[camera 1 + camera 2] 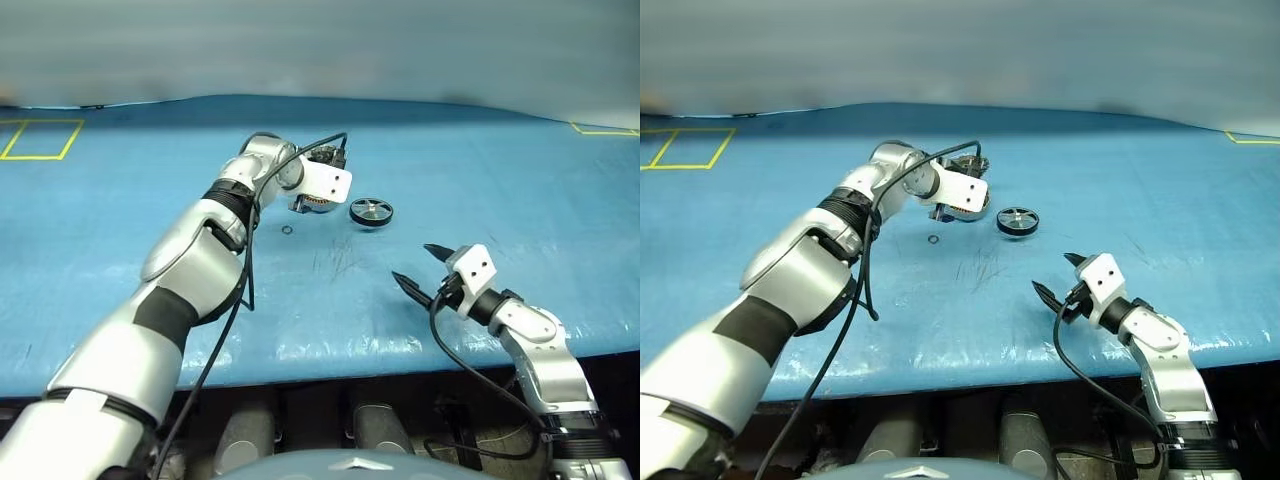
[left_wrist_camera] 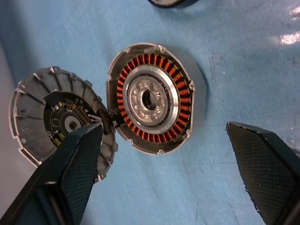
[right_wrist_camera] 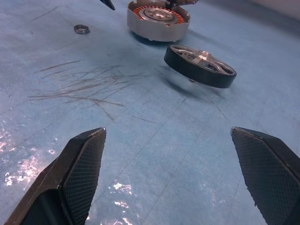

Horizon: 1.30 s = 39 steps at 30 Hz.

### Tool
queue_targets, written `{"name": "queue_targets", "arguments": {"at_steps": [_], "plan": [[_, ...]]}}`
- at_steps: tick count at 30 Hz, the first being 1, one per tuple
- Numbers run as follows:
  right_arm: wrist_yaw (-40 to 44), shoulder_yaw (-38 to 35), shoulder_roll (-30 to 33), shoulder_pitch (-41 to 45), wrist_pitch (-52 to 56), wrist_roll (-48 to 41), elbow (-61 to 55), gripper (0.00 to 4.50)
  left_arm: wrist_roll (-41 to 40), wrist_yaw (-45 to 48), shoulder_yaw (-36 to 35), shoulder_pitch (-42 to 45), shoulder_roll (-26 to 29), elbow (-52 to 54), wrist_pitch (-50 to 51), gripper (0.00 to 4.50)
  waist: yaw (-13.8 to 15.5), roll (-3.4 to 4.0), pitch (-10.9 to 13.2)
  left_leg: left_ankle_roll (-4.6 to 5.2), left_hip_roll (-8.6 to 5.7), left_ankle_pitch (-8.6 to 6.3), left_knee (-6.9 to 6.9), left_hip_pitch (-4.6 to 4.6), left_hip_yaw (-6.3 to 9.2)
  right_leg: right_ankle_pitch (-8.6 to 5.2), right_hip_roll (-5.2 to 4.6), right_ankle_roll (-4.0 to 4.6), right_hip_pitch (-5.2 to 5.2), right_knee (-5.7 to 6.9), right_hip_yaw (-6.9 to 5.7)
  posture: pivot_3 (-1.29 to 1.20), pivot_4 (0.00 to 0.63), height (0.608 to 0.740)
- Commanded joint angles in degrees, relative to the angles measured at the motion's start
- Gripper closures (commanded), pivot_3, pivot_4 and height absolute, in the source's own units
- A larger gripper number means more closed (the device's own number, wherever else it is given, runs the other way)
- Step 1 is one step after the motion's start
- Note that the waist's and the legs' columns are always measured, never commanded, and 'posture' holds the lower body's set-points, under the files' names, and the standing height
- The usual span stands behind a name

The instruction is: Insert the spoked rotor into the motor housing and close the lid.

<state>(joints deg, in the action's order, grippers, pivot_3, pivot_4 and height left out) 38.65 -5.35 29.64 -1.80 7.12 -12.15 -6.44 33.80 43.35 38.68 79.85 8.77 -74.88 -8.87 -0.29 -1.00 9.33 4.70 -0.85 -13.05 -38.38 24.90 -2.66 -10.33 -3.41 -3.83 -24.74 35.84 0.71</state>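
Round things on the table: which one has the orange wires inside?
The motor housing, ringed with copper windings. The lid has grey segments; the spoked rotor has silver spokes.

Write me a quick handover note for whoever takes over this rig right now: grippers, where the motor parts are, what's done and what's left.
Left gripper: open, empty, hovering over the motor housing.
Right gripper: open, empty, near the table's front edge, pointed toward the parts.
Motor housing: on the blue table, windings facing up, no rotor inside.
Lid: swung open beside the housing, inner face up.
Spoked rotor: on the table next to the housing, apart from it.
Small black ring: loose on the table nearby.
Done: lid is open.
Left: pick up the rotor, seat it in the housing, close the lid.
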Motion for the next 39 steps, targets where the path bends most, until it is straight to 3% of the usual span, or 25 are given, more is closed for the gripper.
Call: {"name": "queue_targets", "arguments": {"at_steps": [1, 16, 39], "plan": [[-1.47, -2.49, 0.98, -1.06, 0.40, -0.42, -4.86, 0.00, 1.50, -1.31, -0.11, 0.37, -1.61, -1.27, 1.31, 0.01, 0.06, 0.00, 0.00, 0.03, -0.01, -0.02, -0.06, 0.05, 0.01, 0.00, -0.02, 0.00, -0.02, 0.01, -0.01, 0.00, 0.150, 0.740], [-5.79, -5.95, 0.74, -10.40, 2.77, -0.66, -14.13, 0.00, 2.71, -7.58, -2.12, -1.91, -4.68, -3.25, 6.42, 0.01, 1.16, 0.01, -0.01, 0.46, -0.04, -0.30, -1.01, 0.71, -0.01, 0.36, -0.15, -0.07, -0.29, 0.07, -0.01, 0.00, 0.150, 0.740], [-6.21, -3.28, -0.77, -6.69, 0.94, 0.32, -11.11, 0.00, 4.01, -7.22, -2.73, -1.52, -3.27, -3.20, 6.51, 0.01, 1.20, 0.01, -0.01, 0.46, -0.05, -0.30, -1.10, 0.73, -0.01, 0.38, -0.13, -0.08, -0.29, 0.12, -0.01, 0.00, 0.150, 0.740]]}}
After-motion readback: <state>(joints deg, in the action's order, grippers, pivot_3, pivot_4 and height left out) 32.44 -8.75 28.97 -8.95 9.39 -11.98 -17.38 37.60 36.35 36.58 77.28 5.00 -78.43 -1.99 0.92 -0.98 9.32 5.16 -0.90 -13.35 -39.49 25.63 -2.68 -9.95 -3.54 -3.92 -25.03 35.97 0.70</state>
